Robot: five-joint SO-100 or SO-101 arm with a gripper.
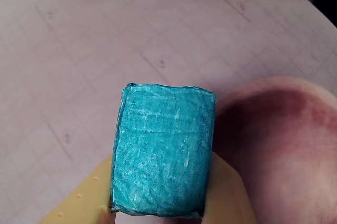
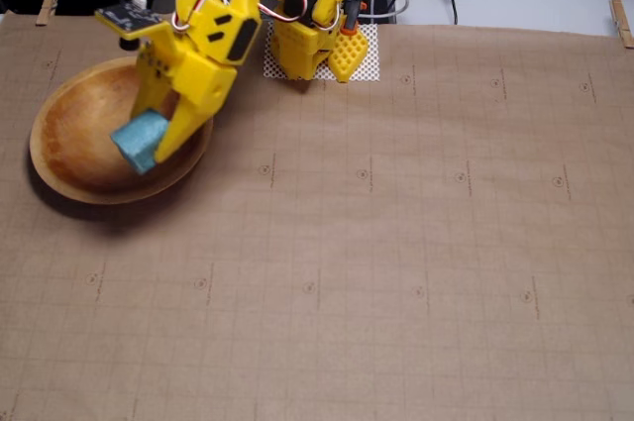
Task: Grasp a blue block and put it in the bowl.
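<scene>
The jaws are clamping the blue block (image 2: 140, 140), one yellow finger pressing on each side of it, and the gripper (image 2: 149, 149) is hanging over the bowl (image 2: 59, 158) in the fixed view. The block is sitting tilted between the fingertips, above the bowl's right-hand part and inside its rim as that view shows it; whether it is touching the wood yet I cannot tell.

In the wrist view the block (image 1: 163, 153) is filling the middle of the picture, with the bowl's (image 1: 287, 145) reddish-brown hollow lying just to its right and the gridded tabletop (image 1: 105, 34) spreading beyond.

So the carry looks all but done, and the placing step is the one in hand. The next move, as I judge it, is calling for the jaws to spread and let the block drop onto the bowl's floor, perhaps after a small nudge toward the centre so it is not catching the rim.
</scene>
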